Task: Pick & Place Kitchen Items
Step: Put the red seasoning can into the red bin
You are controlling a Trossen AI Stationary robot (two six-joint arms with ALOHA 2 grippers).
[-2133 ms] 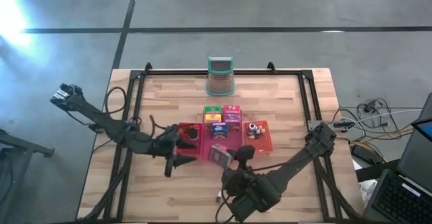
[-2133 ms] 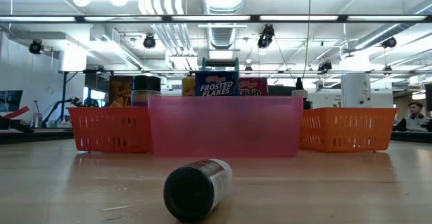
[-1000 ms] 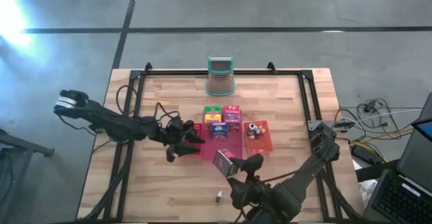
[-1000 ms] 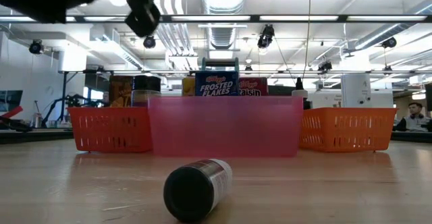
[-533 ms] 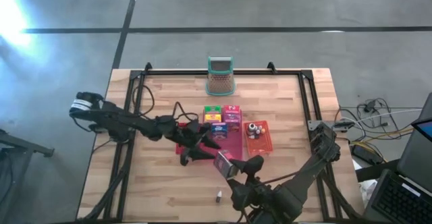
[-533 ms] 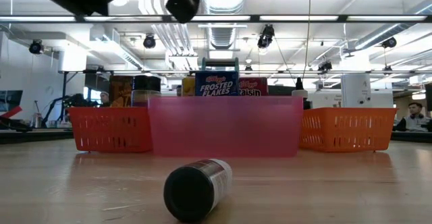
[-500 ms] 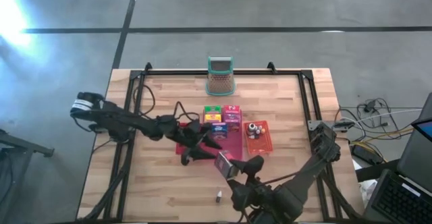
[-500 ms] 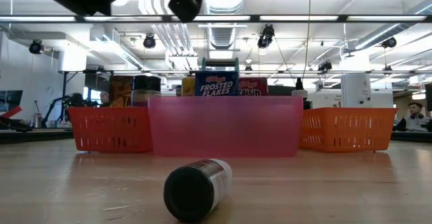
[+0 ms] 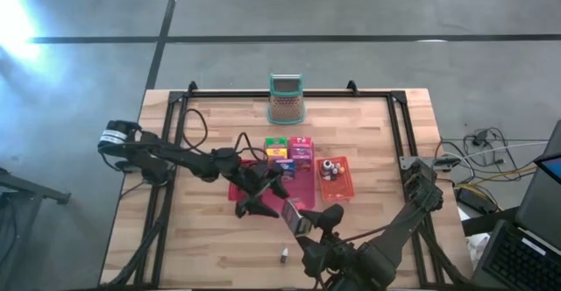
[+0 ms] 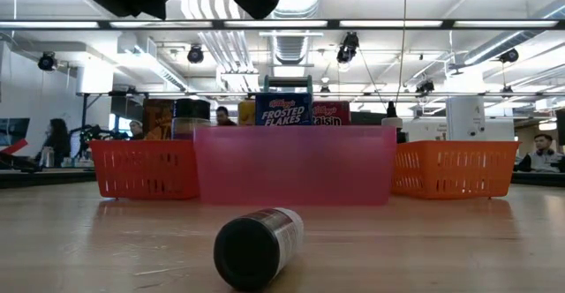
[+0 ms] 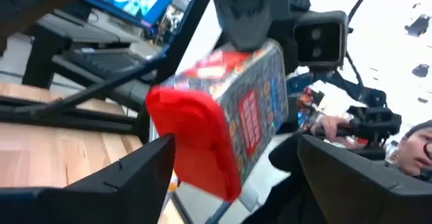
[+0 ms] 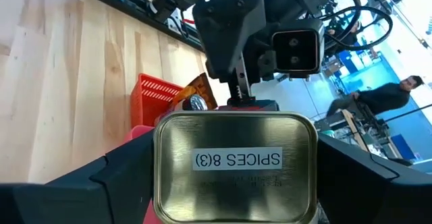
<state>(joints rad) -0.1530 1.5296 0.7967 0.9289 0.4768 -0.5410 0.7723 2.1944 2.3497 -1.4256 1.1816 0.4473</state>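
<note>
High view: left gripper (image 9: 267,195) and right gripper (image 9: 308,223) meeting over pink tray (image 9: 302,193).

Low view: dark bottle (image 10: 257,244) lying loose on table (image 10: 459,249).

Left wrist view: fingers (image 11: 138,177) spread wide around spice tin (image 11: 226,113), not touching.

Right wrist view: fingers (image 12: 361,177) clamped on tin (image 12: 236,163).

Risk: early release drops tin.

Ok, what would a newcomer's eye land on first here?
The spice tin with its red lid, held off the table in the right claw near the front middle, with the open left claw flanking it. Then the small dark bottle lying on its side alone on the wood, in front of the pink tray.
</note>
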